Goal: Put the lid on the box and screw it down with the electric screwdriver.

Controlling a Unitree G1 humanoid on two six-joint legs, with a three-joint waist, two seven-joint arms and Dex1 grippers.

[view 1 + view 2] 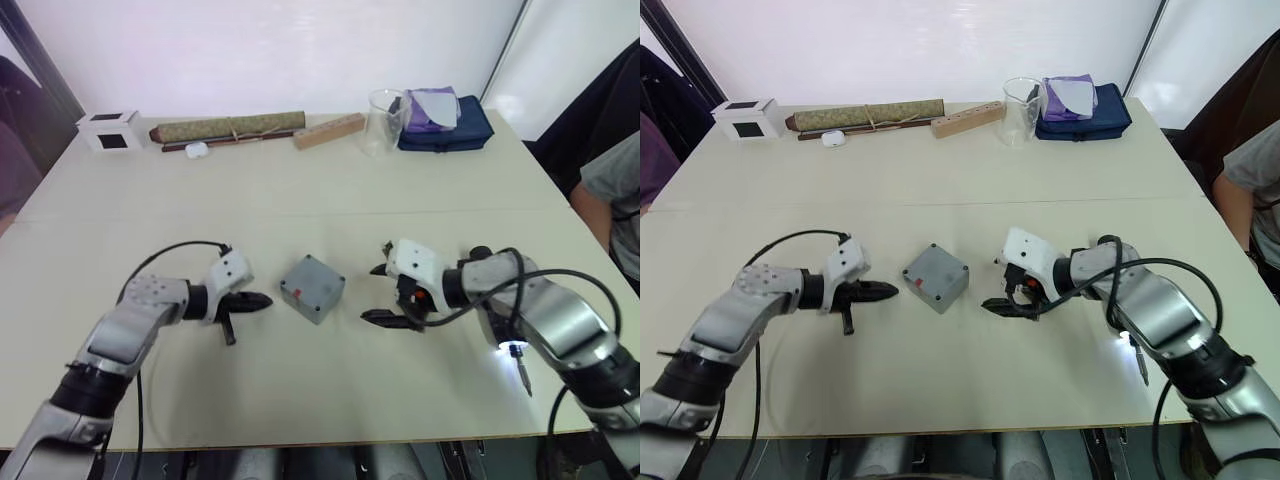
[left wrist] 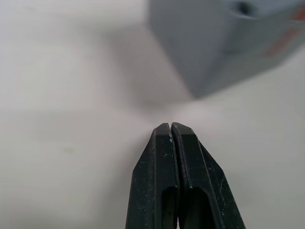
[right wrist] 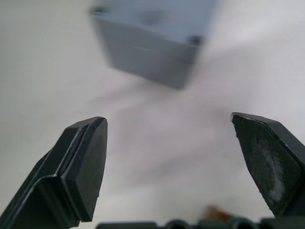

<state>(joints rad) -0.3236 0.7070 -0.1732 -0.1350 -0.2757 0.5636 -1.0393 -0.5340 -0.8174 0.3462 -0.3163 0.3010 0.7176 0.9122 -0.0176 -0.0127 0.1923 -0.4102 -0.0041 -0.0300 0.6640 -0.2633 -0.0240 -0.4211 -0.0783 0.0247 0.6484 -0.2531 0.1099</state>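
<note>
Left gripper (image 1: 252,301): fingers pressed together, holding nothing, hovering just left of the box.
Box (image 1: 312,288): sitting mid-table, lid apparently on.
Right gripper (image 1: 383,293): spread wide, empty.
Risk: either gripper nudging the box askew.

a glass beaker (image 1: 381,121) stands at the table's (image 1: 300,190) far edge. just beside it lie a navy pouch (image 1: 446,128) and a wooden block (image 1: 328,131). farther along, a rolled mat (image 1: 227,127) and white cube (image 1: 110,130).

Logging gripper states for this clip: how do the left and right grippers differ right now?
The left gripper has its fingers pressed shut; the right gripper is spread wide open. The left sits at the box's left side, the right at its right side. Both hang low over the table, pointing at the box, touching nothing.
</note>
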